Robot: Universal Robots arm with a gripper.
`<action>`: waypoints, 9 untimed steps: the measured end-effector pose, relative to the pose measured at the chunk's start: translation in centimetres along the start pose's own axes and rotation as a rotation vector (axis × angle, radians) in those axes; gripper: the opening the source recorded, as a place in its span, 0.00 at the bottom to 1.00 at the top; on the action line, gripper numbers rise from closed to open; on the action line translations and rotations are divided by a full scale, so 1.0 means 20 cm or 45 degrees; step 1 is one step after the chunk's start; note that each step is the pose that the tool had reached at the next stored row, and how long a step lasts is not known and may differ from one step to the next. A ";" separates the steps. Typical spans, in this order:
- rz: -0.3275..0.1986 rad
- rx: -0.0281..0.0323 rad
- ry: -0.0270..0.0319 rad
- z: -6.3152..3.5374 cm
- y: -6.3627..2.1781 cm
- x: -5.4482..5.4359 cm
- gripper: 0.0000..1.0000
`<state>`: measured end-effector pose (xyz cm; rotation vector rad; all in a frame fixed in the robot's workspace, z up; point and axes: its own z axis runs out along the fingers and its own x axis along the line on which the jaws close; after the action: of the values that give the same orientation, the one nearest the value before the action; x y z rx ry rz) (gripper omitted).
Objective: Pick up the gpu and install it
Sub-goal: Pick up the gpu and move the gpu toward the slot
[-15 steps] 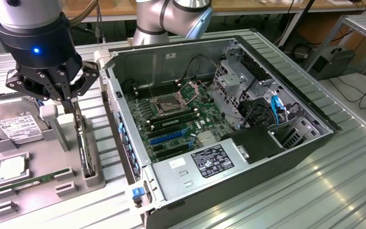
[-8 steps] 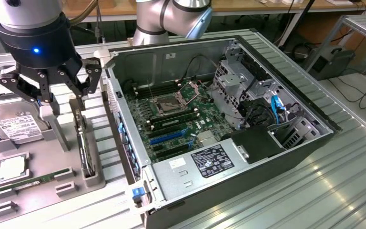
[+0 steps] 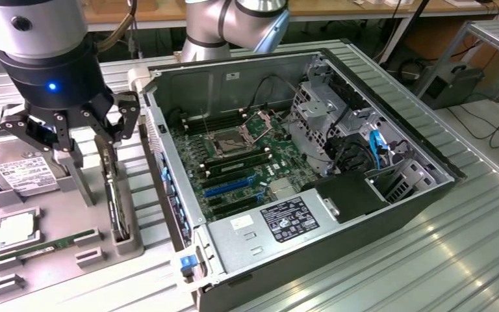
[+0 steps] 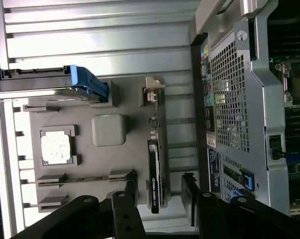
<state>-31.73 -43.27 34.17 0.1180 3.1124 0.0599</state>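
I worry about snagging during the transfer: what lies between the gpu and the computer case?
Nothing loose. In the wrist view only the edge of the grey tray and a bare strip of ribbed table separate the gpu from the computer case.

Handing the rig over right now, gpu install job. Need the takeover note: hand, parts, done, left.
Hand: open, holding nothing, hanging over the grey parts tray with its fingers spread on either side of the gpu's line.
gpu: standing on edge in its tray slot, beside the open computer case, not gripped.
Done: hand lined up above the gpu.
Left: the gpu is not yet gripped, lifted or seated; the expansion slots on the motherboard show no card.
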 end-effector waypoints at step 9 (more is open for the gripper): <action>0.000 0.0000 0.0000 0.083 -0.035 0.00 0.48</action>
<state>-31.73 -43.90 32.49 0.1179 3.1124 0.0599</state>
